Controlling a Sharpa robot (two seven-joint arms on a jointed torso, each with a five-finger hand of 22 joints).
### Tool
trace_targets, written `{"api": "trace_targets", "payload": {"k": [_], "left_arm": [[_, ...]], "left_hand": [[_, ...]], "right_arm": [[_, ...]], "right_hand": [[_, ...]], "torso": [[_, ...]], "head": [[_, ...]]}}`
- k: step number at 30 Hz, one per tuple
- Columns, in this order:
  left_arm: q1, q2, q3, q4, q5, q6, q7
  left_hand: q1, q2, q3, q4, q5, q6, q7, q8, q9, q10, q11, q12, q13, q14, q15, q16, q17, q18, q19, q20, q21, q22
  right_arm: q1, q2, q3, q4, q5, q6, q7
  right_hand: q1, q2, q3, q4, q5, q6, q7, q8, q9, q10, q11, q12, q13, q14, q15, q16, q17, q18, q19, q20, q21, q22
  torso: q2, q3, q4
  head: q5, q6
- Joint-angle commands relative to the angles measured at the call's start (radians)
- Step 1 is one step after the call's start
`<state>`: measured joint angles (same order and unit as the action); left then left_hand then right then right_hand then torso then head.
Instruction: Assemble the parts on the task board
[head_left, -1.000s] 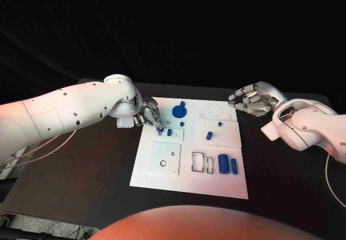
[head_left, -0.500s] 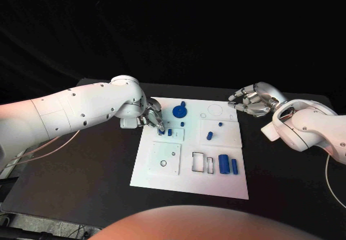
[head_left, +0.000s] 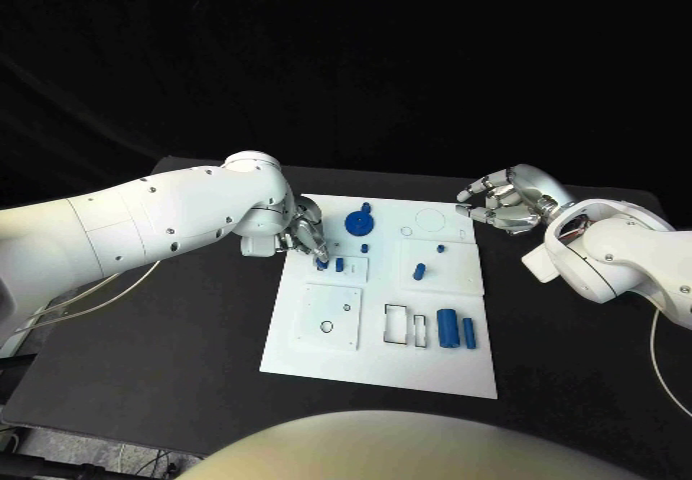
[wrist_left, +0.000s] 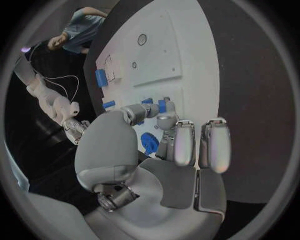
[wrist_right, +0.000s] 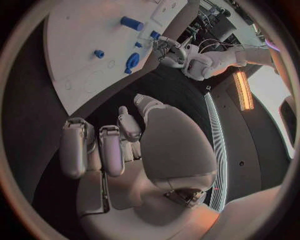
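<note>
While curled empty off-board, right robot hand (head_left: 505, 200); left robot hand (wrist_left: 164, 117), wrist view, pinching blue part (wrist_left: 162, 105).

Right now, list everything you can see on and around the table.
table: one, black, under everything.
task board: one, white, middle of the table.
round blue part: one, blue, far side of the board.
blue cylinders: two, blue, side by side, board's near right.
small blue parts: several, blue, scattered mid-board.
pinched blue part: one, blue, at the left robot hand's fingertips.
left robot hand: one, silver, over the board's left edge.
right robot hand: one, silver, fingers curled, empty, beside the board's far right corner.
</note>
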<state>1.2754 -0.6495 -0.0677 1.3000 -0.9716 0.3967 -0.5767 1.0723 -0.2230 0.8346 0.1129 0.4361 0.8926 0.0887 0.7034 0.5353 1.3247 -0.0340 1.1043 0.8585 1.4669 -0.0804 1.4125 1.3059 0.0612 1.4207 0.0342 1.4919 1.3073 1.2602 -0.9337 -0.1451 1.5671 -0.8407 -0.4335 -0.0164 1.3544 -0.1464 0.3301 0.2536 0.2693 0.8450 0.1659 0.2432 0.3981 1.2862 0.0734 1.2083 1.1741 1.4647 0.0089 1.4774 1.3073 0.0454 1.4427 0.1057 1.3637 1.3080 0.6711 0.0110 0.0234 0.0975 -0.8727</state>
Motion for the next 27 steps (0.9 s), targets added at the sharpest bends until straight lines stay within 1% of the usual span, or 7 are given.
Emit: {"api": "trace_targets", "payload": {"k": [1,7,15,17,21,24,27], "left_arm": [[0.000,0.003,-0.003,-0.004,-0.011,0.007,-0.018],[0.000,0.003,-0.003,-0.011,-0.012,0.014,-0.023],[0.000,-0.005,-0.003,-0.016,-0.012,0.036,-0.023],[0.000,-0.006,-0.003,-0.016,-0.012,0.040,-0.021],[0.000,-0.008,-0.003,-0.013,-0.012,0.049,-0.020],[0.000,-0.009,-0.003,-0.010,-0.012,0.052,-0.019],[0.000,-0.010,-0.003,-0.008,-0.012,0.050,-0.018]], "left_hand": [[0.003,0.011,0.101,-0.109,-0.002,0.042,-0.047,0.014,0.189,0.009,0.001,-0.004,-0.001,0.040,-0.005,-0.002,0.001,-0.015,0.008,-0.001,0.003,0.084],[0.002,0.012,0.100,-0.109,-0.002,0.042,-0.047,0.015,0.191,0.009,0.000,-0.006,-0.003,0.040,-0.006,-0.001,0.002,-0.016,0.008,-0.001,0.003,0.085],[0.002,0.014,0.099,-0.109,-0.002,0.043,-0.049,0.017,0.196,0.010,-0.001,-0.009,-0.008,0.040,-0.006,-0.001,0.002,-0.016,0.010,-0.001,0.004,0.087],[0.002,0.014,0.099,-0.109,-0.001,0.042,-0.049,0.017,0.197,0.010,-0.001,-0.009,-0.009,0.041,-0.007,-0.001,0.002,-0.016,0.009,-0.001,0.004,0.086],[0.002,0.014,0.099,-0.109,-0.001,0.042,-0.049,0.018,0.198,0.010,-0.001,-0.010,-0.009,0.041,-0.007,-0.001,0.002,-0.016,0.009,-0.001,0.004,0.086],[0.002,0.014,0.099,-0.109,-0.001,0.042,-0.049,0.018,0.198,0.010,-0.001,-0.010,-0.009,0.041,-0.007,-0.001,0.002,-0.016,0.009,-0.001,0.004,0.086],[0.002,0.014,0.099,-0.109,-0.001,0.042,-0.049,0.018,0.198,0.010,-0.001,-0.010,-0.009,0.041,-0.007,-0.001,0.002,-0.016,0.009,-0.001,0.004,0.086]], "right_arm": [[-0.001,0.001,0.000,0.001,-0.009,0.004,0.005],[-0.001,0.001,0.000,0.001,-0.009,0.004,0.005],[-0.001,0.001,0.000,0.001,-0.009,0.004,0.005],[-0.001,0.001,0.000,0.001,-0.009,0.004,0.006],[-0.001,0.001,0.000,0.002,-0.009,0.004,0.006],[-0.001,0.001,0.000,0.001,-0.009,0.004,0.006],[-0.001,0.001,0.000,0.002,-0.009,0.004,0.006]], "right_hand": [[-0.009,0.000,0.003,0.000,0.007,-0.006,-0.002,0.007,0.002,-0.006,0.003,-0.005,-0.001,0.057,-0.008,-0.005,0.050,0.011,-0.007,0.002,-0.007,0.118],[-0.009,0.000,0.003,0.000,0.007,-0.006,-0.002,0.007,0.002,-0.006,0.003,-0.005,-0.001,0.057,-0.008,-0.005,0.050,0.011,-0.007,0.002,-0.007,0.118],[-0.009,-0.001,0.004,0.000,0.010,-0.006,-0.002,0.007,0.001,-0.006,0.003,-0.005,-0.001,0.057,-0.008,-0.005,0.052,0.011,-0.007,0.002,-0.007,0.118],[-0.009,-0.001,0.004,0.000,0.010,-0.006,-0.002,0.007,0.001,-0.006,0.003,-0.005,-0.001,0.057,-0.008,-0.005,0.052,0.011,-0.007,0.002,-0.007,0.118],[-0.009,-0.001,0.004,0.000,0.010,-0.006,-0.002,0.007,0.001,-0.006,0.003,-0.005,-0.001,0.057,-0.008,-0.005,0.052,0.011,-0.007,0.002,-0.007,0.118],[-0.009,-0.001,0.004,0.000,0.010,-0.006,-0.002,0.007,0.001,-0.006,0.003,-0.005,-0.001,0.057,-0.008,-0.005,0.052,0.011,-0.007,0.002,-0.007,0.118],[-0.009,-0.001,0.004,0.000,0.010,-0.006,-0.002,0.007,0.001,-0.006,0.003,-0.005,-0.001,0.057,-0.008,-0.005,0.052,0.011,-0.007,0.002,-0.007,0.118]], "torso": [[0.001,-0.0001,-0.0002],[0.000,-0.0001,-0.0005],[0.000,0.0008,-0.0004],[0.000,0.0007,0.0006],[0.000,0.0002,0.0015],[0.000,-0.0004,0.0003],[0.000,0.0005,-0.0001]], "head": [[0.000,0.000],[-0.001,0.000],[-0.003,0.000],[-0.004,0.000],[-0.004,0.000],[-0.002,0.000],[-0.001,0.000]]}}
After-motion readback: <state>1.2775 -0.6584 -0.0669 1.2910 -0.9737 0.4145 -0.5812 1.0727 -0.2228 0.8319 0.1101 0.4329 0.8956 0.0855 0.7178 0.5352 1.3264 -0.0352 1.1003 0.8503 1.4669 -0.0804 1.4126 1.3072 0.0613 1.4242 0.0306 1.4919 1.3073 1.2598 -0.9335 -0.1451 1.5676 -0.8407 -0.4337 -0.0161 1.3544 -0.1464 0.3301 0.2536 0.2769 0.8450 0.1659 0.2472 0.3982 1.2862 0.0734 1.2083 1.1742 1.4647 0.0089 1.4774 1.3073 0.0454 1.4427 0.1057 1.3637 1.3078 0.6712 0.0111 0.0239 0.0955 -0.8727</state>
